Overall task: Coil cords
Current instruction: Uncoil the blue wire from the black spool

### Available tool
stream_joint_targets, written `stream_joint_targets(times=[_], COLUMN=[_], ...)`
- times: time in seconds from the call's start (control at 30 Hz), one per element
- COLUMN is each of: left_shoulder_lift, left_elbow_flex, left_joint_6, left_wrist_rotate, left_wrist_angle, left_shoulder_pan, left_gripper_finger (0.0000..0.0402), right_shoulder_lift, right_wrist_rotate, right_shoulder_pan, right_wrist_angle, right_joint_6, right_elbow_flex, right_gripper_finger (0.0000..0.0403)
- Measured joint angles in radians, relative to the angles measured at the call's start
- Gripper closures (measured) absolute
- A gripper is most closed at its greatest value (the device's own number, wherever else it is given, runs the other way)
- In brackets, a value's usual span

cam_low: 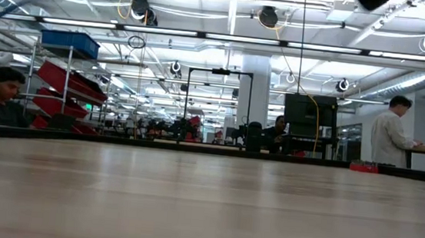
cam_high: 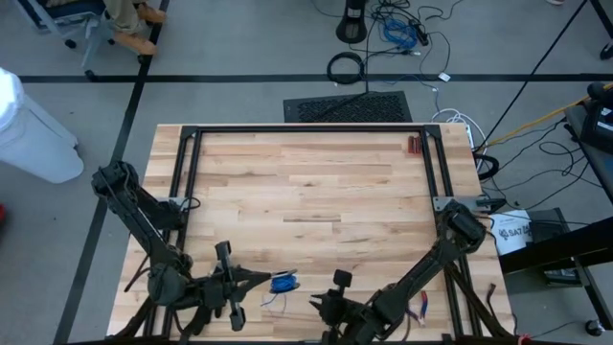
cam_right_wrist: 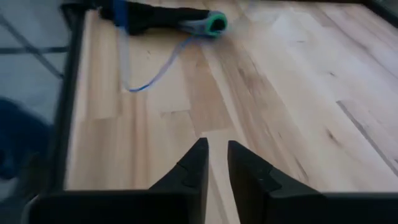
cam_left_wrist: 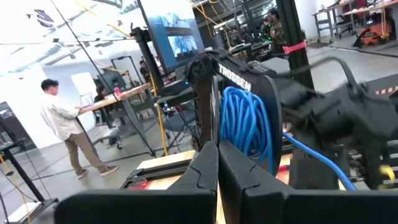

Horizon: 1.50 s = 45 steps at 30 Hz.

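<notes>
The cord is a bright blue coil [cam_high: 283, 282] near the table's front edge, left of the middle. In the left wrist view the coil [cam_left_wrist: 244, 121] stands upright just past my left gripper [cam_left_wrist: 217, 163], which is shut on it. A loose strand [cam_right_wrist: 155, 73] hangs above the wood. My right gripper [cam_right_wrist: 216, 155] hovers a little to the coil's right [cam_high: 316, 303], over bare wood. It is slightly open, with nothing between its fingers. The right arm shows dark behind the coil in the left wrist view. My left gripper pinches the coil at its near, lower edge [cam_left_wrist: 231, 144] between its two shut fingers, which come in about level from the table's left. The fingertips hide the exact place of contact. The coil stands upright, lifted clear of the table, and one strand [cam_left_wrist: 314, 157] hangs off it slack.
Small red blocks lie at the far right of the table. A black frame rail [cam_high: 306, 127] runs along the far side and down both sides. A small reddish thing [cam_high: 421, 307] lies by the right arm. People stand in the room beyond the table.
</notes>
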<state>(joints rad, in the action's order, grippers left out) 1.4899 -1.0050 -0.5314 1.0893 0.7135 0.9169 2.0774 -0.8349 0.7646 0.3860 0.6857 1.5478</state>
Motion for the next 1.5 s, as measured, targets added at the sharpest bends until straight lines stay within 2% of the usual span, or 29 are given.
stream_joint_targets(times=[0.13, 0.27, 0.53, 0.7, 0.97, 1.3, 1.5], left_shoulder_lift=[0.0, 0.0, 0.0, 0.001, 0.0, 0.0, 0.0], left_elbow_flex=[0.0, 0.0, 0.0, 0.0, 0.0, 0.0, 0.0], left_joint_6=[0.03, 0.079, 0.174, 0.238, 0.258, 0.265, 0.265], left_wrist_rotate=[-0.001, -0.001, -0.001, -0.006, -0.005, -0.015, -0.015], left_wrist_angle=[-0.035, -0.079, -0.159, -0.223, -0.232, -0.233, -0.237], left_shoulder_pan=[0.0, -0.009, -0.015, -0.027, -0.027, -0.034, -0.034], left_gripper_finger=[0.0401, 0.0401, 0.0401, 0.0401, 0.0401, 0.0401, 0.0401], right_shoulder_lift=[-0.047, -0.049, -0.015, 0.02, 0.021, 0.047, 0.063], right_wrist_rotate=[-0.009, -0.063, -0.161, -0.282, -0.291, -0.285, -0.286], right_shoulder_pan=[0.027, 0.049, 0.032, -0.001, -0.026, -0.044, -0.064], right_wrist_angle=[0.015, -0.074, -0.462, -0.572, -0.568, -0.563, -0.561], right_joint_6=[0.032, 0.003, -0.27, -0.437, -0.473, -0.473, -0.465], right_elbow_flex=[0.001, 0.0, 0.0, 0.001, 0.001, 0.001, 0.001], right_gripper_finger=[0.0329, 0.0308, 0.0252, 0.0237, 0.025, 0.0318, 0.0329])
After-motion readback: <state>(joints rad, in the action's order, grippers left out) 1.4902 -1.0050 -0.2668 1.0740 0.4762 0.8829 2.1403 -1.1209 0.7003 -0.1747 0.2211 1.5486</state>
